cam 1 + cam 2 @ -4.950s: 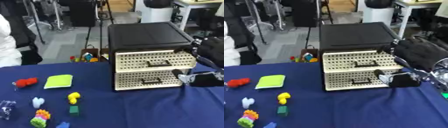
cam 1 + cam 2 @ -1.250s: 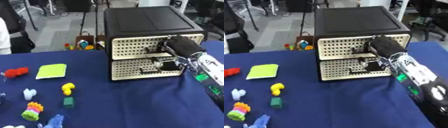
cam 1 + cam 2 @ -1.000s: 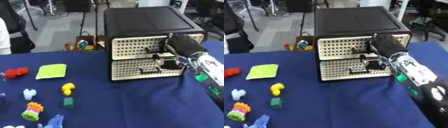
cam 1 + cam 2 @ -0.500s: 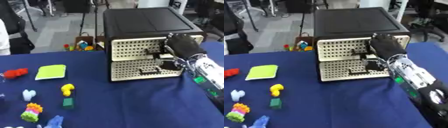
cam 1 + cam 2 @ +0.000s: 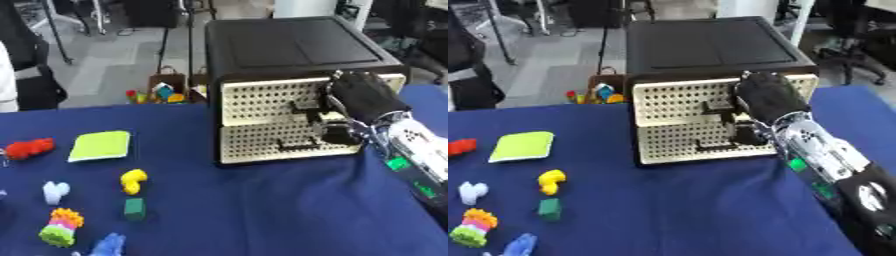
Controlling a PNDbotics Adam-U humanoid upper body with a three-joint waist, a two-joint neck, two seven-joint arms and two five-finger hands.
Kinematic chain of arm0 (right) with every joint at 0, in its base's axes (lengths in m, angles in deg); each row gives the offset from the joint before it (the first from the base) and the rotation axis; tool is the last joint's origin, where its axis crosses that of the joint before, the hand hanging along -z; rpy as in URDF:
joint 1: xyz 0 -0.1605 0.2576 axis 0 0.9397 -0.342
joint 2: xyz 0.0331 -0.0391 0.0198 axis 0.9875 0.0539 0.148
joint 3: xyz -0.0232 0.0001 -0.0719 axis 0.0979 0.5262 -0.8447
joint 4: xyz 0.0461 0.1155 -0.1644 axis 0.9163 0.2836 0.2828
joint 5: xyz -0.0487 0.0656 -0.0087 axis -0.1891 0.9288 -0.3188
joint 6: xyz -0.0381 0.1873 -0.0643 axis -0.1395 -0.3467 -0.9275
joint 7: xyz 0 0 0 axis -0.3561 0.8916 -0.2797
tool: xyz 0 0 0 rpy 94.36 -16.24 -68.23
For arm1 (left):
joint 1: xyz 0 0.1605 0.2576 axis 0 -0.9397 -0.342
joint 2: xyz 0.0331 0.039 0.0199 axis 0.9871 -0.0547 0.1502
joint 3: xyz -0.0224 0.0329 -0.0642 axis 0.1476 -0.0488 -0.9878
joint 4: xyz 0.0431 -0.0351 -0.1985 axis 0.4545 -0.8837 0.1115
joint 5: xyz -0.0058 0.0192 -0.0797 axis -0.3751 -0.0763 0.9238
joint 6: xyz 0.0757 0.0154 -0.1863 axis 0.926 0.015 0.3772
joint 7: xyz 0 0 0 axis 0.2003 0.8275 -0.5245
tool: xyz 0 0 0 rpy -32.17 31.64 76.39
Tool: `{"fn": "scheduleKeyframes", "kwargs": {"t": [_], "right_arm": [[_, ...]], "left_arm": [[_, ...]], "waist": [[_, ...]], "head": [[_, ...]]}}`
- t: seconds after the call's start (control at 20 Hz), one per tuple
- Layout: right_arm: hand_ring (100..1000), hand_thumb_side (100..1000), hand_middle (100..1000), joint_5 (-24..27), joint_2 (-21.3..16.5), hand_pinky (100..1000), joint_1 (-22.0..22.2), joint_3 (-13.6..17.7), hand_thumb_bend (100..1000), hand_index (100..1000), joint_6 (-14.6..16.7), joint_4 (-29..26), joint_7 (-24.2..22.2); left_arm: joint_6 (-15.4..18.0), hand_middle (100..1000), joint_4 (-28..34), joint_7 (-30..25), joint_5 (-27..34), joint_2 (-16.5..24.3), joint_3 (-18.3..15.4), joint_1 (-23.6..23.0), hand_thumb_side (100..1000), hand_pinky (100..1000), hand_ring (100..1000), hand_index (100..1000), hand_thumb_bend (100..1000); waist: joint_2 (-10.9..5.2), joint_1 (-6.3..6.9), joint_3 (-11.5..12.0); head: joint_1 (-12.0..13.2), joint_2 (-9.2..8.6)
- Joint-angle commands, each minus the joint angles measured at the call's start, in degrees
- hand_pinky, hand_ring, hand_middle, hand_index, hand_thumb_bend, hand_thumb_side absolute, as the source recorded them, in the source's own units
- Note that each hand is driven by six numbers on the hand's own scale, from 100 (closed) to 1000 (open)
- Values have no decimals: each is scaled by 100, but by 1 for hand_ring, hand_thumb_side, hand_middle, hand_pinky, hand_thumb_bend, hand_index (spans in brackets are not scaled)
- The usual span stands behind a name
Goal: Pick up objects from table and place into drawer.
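The right hand point(image 5: 363, 97) reaches in from the table's right edge — back of the hand up, fingers curled forward; its silver-and-black forearm slopes down behind.

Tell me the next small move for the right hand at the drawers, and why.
Probably pull the upper drawer straight toward the robot. The right hand is at its handle, both drawers look closed, and the toys, such as the yellow piece, lie on the table.

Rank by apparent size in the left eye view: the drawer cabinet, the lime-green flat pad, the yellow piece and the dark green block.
1. Drawer cabinet
2. Lime-green flat pad
3. Yellow piece
4. Dark green block, only slightly smaller than the yellow piece, so that last ranking is unsure.
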Motion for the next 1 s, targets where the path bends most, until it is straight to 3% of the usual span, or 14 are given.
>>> {"fn": "scheduleKeyframes", "kwargs": {"t": [0.05, 0.55, 1.0], "right_arm": [[100, 234, 100, -91, -207, 100, -65, 25, 244, 427, 12, -51, -56], [100, 235, 100, -54, -225, 100, 81, 33, 248, 361, -34, -87, 114], [100, 247, 100, 68, -304, 100, 194, 187, 265, 281, -295, -501, 678]], "left_arm": [[22, 797, 73, -15, 30, 57, -8, 99, 1000, 691, 759, 860, 378], [32, 798, 73, -6, 51, 43, -12, 103, 1000, 691, 759, 860, 376], [30, 798, 73, -5, 52, 40, -12, 100, 1000, 691, 759, 859, 376]], "waist": [[-104, -10, -5], [-84, -3, -8], [-68, 5, -30]], "head": [[6, -36], [46, -71], [75, -88]]}}
